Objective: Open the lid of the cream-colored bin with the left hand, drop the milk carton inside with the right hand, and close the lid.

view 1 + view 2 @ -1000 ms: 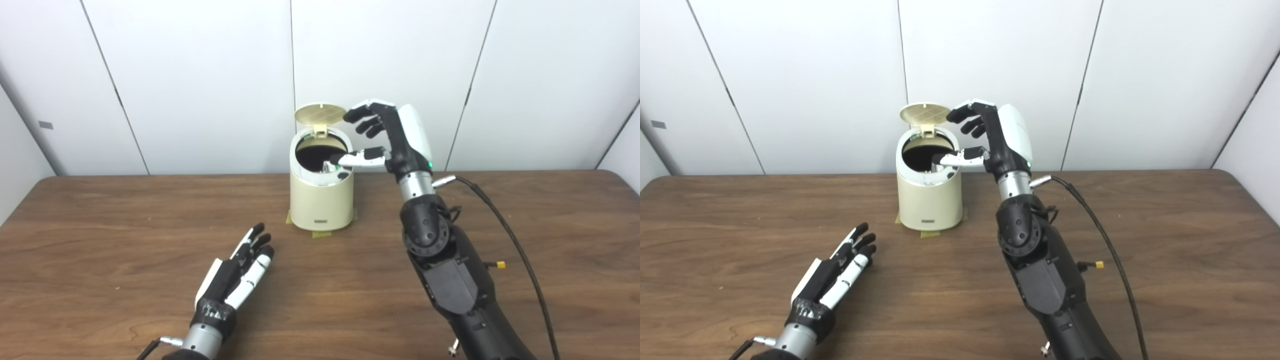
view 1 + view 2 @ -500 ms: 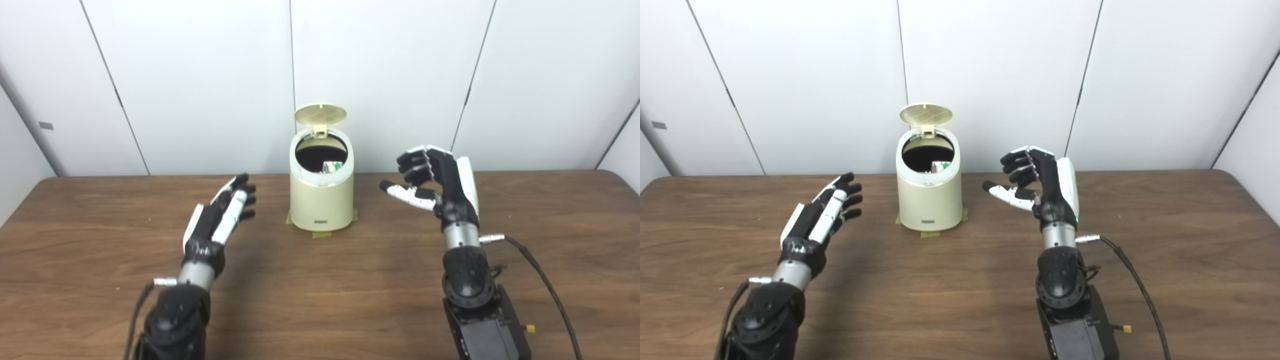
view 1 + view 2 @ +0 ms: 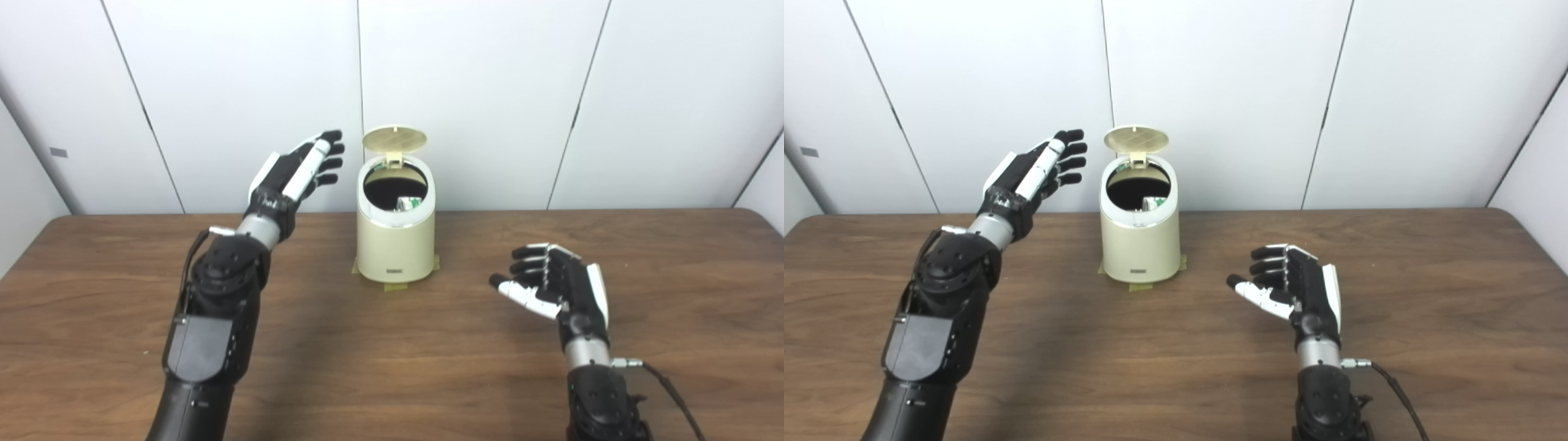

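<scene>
The cream-colored bin (image 3: 395, 242) stands at the back middle of the table, its round lid (image 3: 395, 139) tipped up and back. Inside its dark mouth a bit of the milk carton (image 3: 407, 204) shows, white and green. My left hand (image 3: 298, 170) is raised and open, fingers stretched, just left of the lid and apart from it. My right hand (image 3: 554, 285) is open and empty, low over the table to the right front of the bin, palm turned left.
The brown wooden table (image 3: 392, 355) runs wide on both sides of the bin. Yellow tape (image 3: 395, 285) marks the bin's footprint. White wall panels (image 3: 490, 92) close off the back edge. A cable (image 3: 670, 392) trails from my right wrist.
My right hand left the bin's mouth and drew back down toward the front right. My left hand rose from the table up to the left of the open lid. The carton stays inside.
</scene>
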Robot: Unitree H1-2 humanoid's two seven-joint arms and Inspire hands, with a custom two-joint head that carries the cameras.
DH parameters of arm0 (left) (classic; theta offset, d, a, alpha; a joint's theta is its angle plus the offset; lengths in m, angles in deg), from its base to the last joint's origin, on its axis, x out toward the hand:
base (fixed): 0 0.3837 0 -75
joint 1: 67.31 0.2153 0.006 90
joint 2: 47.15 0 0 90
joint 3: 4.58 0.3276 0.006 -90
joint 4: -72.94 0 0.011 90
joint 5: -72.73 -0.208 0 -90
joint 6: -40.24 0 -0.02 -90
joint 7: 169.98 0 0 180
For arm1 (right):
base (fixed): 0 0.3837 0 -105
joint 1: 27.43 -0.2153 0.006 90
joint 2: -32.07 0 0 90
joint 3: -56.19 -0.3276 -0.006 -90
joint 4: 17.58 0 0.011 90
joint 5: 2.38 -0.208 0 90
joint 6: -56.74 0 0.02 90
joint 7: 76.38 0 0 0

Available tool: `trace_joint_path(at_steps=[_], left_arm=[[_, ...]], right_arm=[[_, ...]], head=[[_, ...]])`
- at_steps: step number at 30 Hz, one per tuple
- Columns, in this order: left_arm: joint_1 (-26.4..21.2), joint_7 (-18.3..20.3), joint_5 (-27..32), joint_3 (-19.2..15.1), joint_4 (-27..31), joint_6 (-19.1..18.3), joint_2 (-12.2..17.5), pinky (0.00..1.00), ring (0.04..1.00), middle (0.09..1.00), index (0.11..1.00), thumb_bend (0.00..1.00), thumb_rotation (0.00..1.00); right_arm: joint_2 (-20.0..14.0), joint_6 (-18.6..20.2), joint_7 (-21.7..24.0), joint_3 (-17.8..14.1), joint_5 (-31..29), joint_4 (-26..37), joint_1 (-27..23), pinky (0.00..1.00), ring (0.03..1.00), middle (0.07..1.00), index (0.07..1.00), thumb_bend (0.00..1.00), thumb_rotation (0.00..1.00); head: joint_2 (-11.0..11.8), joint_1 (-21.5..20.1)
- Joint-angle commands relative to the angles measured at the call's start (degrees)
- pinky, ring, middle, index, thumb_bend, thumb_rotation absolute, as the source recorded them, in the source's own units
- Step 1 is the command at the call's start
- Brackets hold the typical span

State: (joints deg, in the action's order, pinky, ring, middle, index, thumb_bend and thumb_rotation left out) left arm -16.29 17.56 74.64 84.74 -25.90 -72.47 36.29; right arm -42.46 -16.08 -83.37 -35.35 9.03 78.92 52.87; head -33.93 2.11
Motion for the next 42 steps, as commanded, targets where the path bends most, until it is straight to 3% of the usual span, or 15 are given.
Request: trace_joint_path(at_steps=[1,4,7,11,14,21,25,28,31,35,42], left_arm=[[-4.32,0.60,-0.49,0.31,-0.59,2.49,1.64,0.87,0.896,0.908,0.908,0.49,0.85],[-6.18,1.25,-1.22,1.20,-2.75,4.01,2.58,0.88,0.906,0.917,0.918,0.49,0.89],[-7.98,1.67,-1.81,1.89,-4.49,5.10,3.31,0.89,0.910,0.921,0.922,0.48,0.90],[-10.62,2.41,-3.15,3.03,-7.19,6.92,4.39,0.88,0.912,0.922,0.926,0.42,0.97],[-12.55,2.49,-4.19,3.84,-9.14,8.46,4.88,0.88,0.911,0.920,0.923,0.42,0.95],[-14.96,2.93,-10.56,8.83,-11.87,15.10,6.67,0.91,0.907,0.901,0.893,0.47,1.00],[-15.78,3.16,-13.48,10.72,-11.13,15.71,6.85,0.91,0.931,0.903,0.891,0.42,1.00],[-16.42,3.63,-17.40,13.00,-9.93,15.58,7.57,0.92,0.921,0.883,0.865,0.42,1.00],[-16.66,2.78,-23.48,16.26,-9.53,19.45,9.58,0.83,0.839,0.815,0.805,0.42,0.99],[-17.84,3.19,-33.75,22.16,-8.40,25.52,13.93,0.74,0.804,0.789,0.766,0.41,0.99],[-18.04,5.02,-41.39,25.33,-6.85,30.68,16.98,0.78,0.827,0.779,0.730,0.51,0.94]], right_arm=[[-1.02,-0.90,2.56,0.49,-2.19,2.51,-0.30,0.54,0.647,0.683,0.667,0.53,0.37],[-1.41,-0.86,5.19,0.82,-5.04,3.49,1.56,0.63,0.762,0.804,0.810,0.57,0.64],[-1.82,-0.97,7.21,1.22,-7.25,4.73,3.50,0.69,0.828,0.873,0.877,0.59,0.78],[-1.46,-3.13,9.06,0.26,-11.81,3.57,5.74,0.76,0.887,0.946,0.981,0.64,0.79],[-0.61,-6.00,9.72,-0.81,-15.53,1.99,7.15,0.83,0.919,0.968,0.998,0.64,0.76],[0.83,-10.11,9.03,-1.04,-17.60,0.57,9.74,0.77,0.893,0.969,1.000,0.59,0.77],[0.28,-12.25,8.32,-0.39,-15.06,-0.38,10.19,0.74,0.875,0.950,1.000,0.57,0.83],[0.64,-13.07,8.50,-0.81,-16.17,-1.04,10.26,0.74,0.872,0.944,1.000,0.57,0.84],[0.77,-13.60,8.56,-1.01,-16.74,-1.68,10.15,0.72,0.853,0.929,1.000,0.56,0.81],[-0.02,-13.73,7.03,-0.47,-12.76,-2.14,10.41,0.72,0.830,0.902,1.000,0.58,0.79],[-0.28,-15.25,6.61,-0.75,-12.07,-3.67,10.19,0.74,0.848,0.885,1.000,0.53,0.77]], head=[[0.07,0.08],[0.27,0.20],[0.45,0.28],[0.71,0.53],[0.78,0.50],[0.74,0.59],[0.79,0.42],[0.68,0.29],[0.58,0.28],[0.44,0.34],[0.58,-0.21]])
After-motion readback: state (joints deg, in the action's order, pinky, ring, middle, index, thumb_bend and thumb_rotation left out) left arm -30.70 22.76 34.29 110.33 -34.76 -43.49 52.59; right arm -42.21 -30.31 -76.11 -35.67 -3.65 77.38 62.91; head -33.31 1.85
